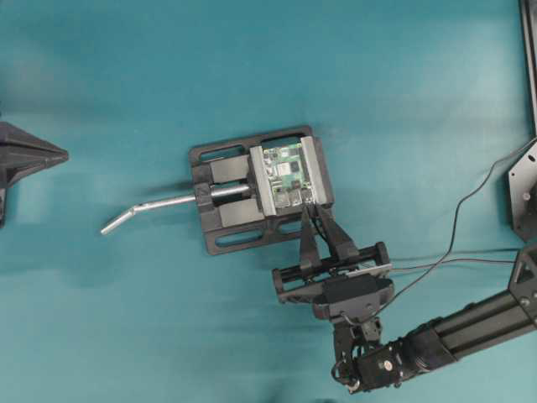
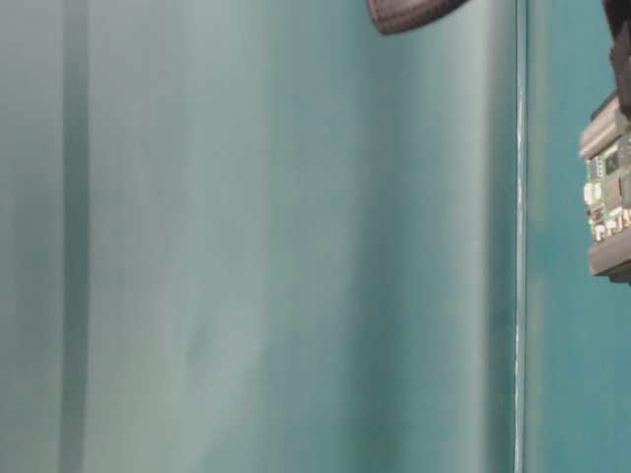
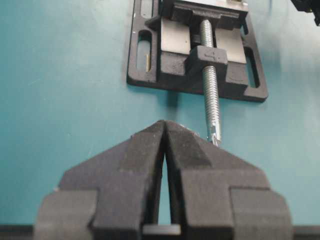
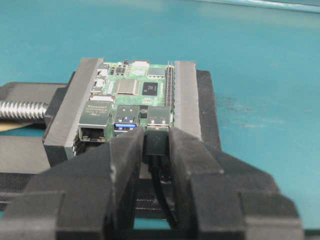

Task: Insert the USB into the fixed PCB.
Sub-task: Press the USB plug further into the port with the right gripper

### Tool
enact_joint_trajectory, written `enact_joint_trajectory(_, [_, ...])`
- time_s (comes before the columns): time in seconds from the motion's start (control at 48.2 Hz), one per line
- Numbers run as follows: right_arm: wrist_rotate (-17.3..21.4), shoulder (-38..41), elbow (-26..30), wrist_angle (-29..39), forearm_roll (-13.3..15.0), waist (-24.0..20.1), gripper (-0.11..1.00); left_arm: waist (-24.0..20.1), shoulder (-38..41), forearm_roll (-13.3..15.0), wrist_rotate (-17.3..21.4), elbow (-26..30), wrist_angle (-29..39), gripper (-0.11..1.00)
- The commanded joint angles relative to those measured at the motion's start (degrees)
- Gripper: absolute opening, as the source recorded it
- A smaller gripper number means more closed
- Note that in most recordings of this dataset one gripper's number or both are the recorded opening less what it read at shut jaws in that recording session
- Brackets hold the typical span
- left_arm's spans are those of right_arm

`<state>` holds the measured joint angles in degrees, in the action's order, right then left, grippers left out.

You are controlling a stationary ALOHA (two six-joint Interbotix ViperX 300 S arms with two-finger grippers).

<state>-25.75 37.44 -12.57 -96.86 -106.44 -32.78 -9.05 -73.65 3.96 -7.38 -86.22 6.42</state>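
The green PCB (image 1: 287, 172) is clamped in a black vise (image 1: 226, 220) at mid table. It also shows in the right wrist view (image 4: 135, 90) and at the right edge of the table-level view (image 2: 611, 187). My right gripper (image 1: 312, 211) (image 4: 157, 134) is shut on the USB (image 4: 157, 142), a dark plug with a thin black cable trailing back. The plug's front sits at the mouth of the right-hand silver port (image 4: 159, 116), and little of its metal tip shows. My left gripper (image 1: 64, 155) (image 3: 164, 124) is shut and empty, far left of the vise.
The vise's silver screw handle (image 1: 159, 206) (image 3: 211, 100) sticks out to the left toward my left gripper. The vise base (image 3: 200, 55) lies ahead in the left wrist view. Black cables (image 1: 457, 227) run from the right arm. A dark arm part (image 2: 409, 12) hangs at the top of the table-level view.
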Motion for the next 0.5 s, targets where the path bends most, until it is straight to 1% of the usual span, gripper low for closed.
enact_joint_trajectory(0.0, [0.1,-2.0,0.4,-0.2,1.7,3.0,0.21,-0.2,0.4,-0.1,-0.3,1.7,-0.4,-0.01])
enact_joint_trajectory(0.187, [0.4,-2.0,0.2,0.6,3.9,3.2,0.21,-0.2,0.4,-0.2,-0.2,1.7,-0.4,-0.01])
enact_joint_trajectory(0.27, [0.4,-2.0,0.1,1.1,4.4,3.5,0.21,-0.2,0.4,-0.2,-0.3,1.7,-0.4,-0.01])
enact_joint_trajectory(0.477, [0.4,-2.0,0.1,1.2,4.4,4.2,0.21,-0.1,0.4,-0.2,-0.3,1.7,-0.4,-0.01])
